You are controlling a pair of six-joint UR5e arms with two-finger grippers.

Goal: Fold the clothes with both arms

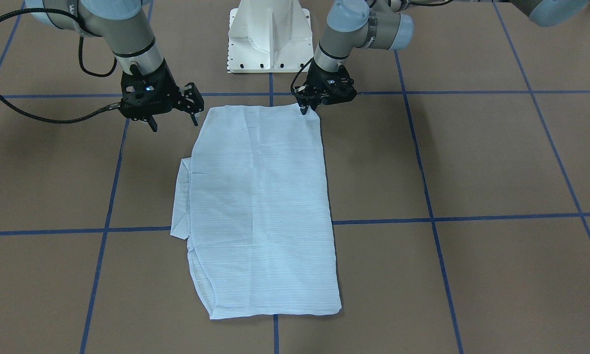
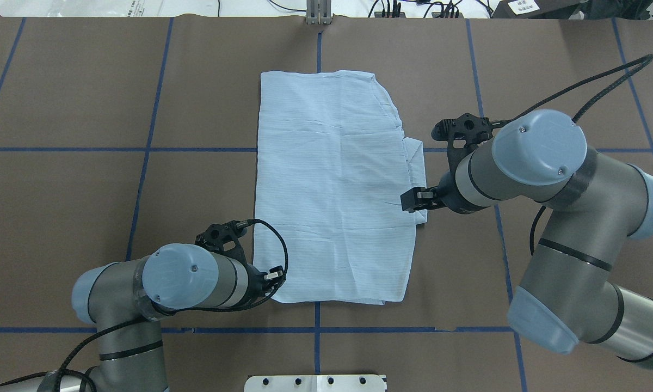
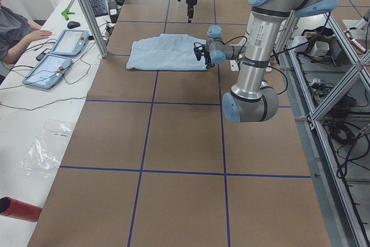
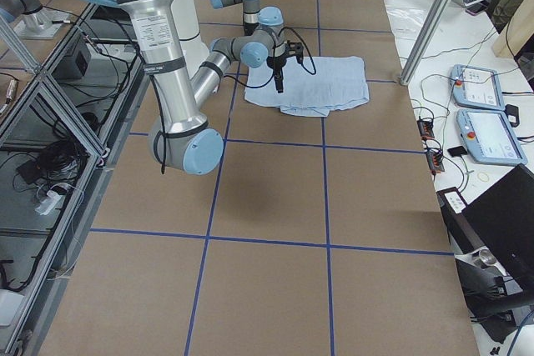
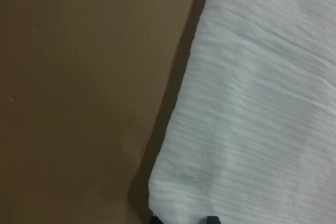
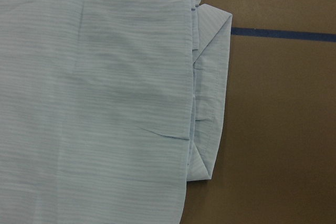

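The light-blue shirt [image 1: 260, 206] lies folded into a long flat rectangle on the brown table, with a folded sleeve edge [image 6: 212, 103] sticking out on my right side. My left gripper [image 1: 305, 109] is down at the shirt's near corner [image 2: 275, 279]. Its fingertips [image 5: 210, 219] show at the bottom of the left wrist view, closing on the cloth [image 5: 252, 103]. My right gripper [image 1: 173, 120] hangs open above the table beside the shirt's other near corner, holding nothing. In the overhead view the right gripper [image 2: 427, 166] hovers over the sleeve edge of the shirt [image 2: 332, 190].
The white pedestal base [image 1: 269, 39] stands just behind the shirt. Blue tape lines [image 1: 423, 219] grid the table. A person sits at a side bench with two tablets [image 3: 58, 56]; a red cylinder [image 3: 17, 209] lies on that bench.
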